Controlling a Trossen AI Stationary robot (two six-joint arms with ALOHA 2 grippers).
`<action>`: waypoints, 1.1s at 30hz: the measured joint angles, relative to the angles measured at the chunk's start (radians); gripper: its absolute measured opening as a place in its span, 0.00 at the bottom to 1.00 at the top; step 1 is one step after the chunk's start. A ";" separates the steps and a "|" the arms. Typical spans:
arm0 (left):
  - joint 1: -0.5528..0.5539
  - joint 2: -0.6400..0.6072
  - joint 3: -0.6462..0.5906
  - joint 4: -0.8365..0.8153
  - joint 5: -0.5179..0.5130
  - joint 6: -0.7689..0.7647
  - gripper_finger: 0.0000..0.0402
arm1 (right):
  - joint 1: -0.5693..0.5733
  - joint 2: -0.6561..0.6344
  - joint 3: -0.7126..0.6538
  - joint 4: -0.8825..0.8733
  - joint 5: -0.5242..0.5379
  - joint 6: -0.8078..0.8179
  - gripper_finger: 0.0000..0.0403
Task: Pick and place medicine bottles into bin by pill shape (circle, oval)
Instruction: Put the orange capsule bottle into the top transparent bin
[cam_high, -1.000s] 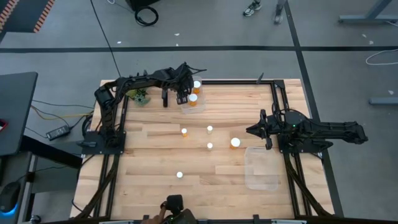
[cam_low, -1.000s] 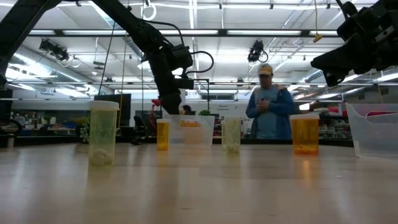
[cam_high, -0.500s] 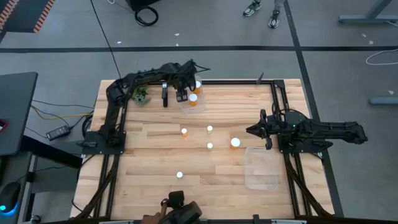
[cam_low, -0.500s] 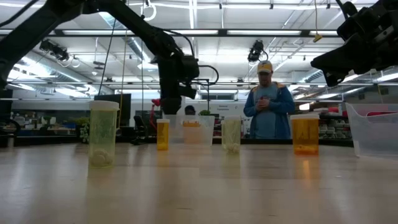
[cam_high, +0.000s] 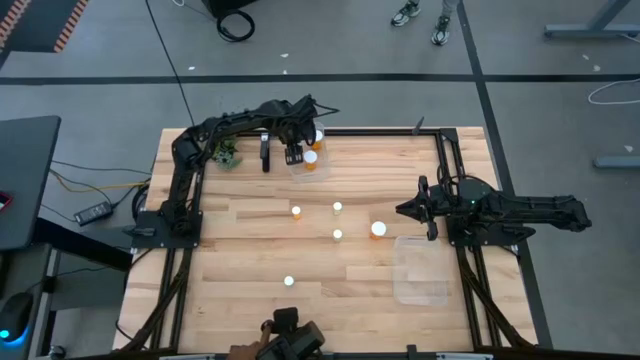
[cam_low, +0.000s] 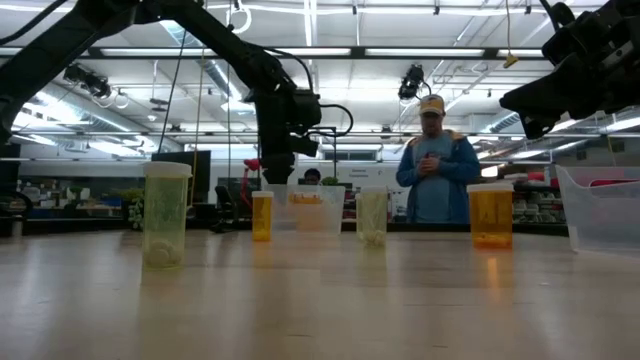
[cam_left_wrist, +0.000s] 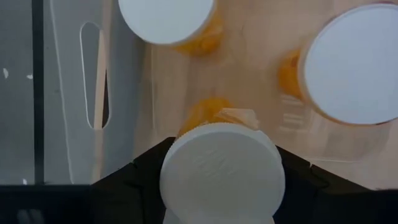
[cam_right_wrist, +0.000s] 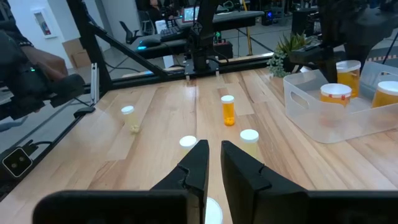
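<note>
Compared with a second ago, the left gripper (cam_high: 294, 152) is slightly lower over the clear plastic bin (cam_high: 308, 163) at the desk's far edge, grasping an orange-amber bottle with a white cap (cam_left_wrist: 222, 174) above two bottles already inside. The right gripper (cam_right_wrist: 212, 163) is sitting clenched, empty, beside the second clear bin (cam_high: 420, 270). Five bottles are standing mid-desk (cam_high: 240, 250), with open room around them.

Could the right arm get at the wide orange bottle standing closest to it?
Probably yes. The right gripper hovers just beside the wide bottle, with only bare table between them. Its fingers are shut, so they would have to open first. The left gripper is busy far off at the bin.
</note>
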 joint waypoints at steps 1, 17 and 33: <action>0.000 0.000 0.000 -0.001 0.000 -0.001 0.57 | 0.000 0.000 0.000 0.000 0.000 0.000 0.12; -0.001 0.000 0.000 0.005 0.000 -0.024 0.67 | 0.000 0.000 0.000 0.000 0.000 0.000 0.12; -0.054 -0.126 -0.001 -0.017 -0.083 -0.018 0.86 | 0.000 0.000 0.000 0.000 0.000 0.000 0.12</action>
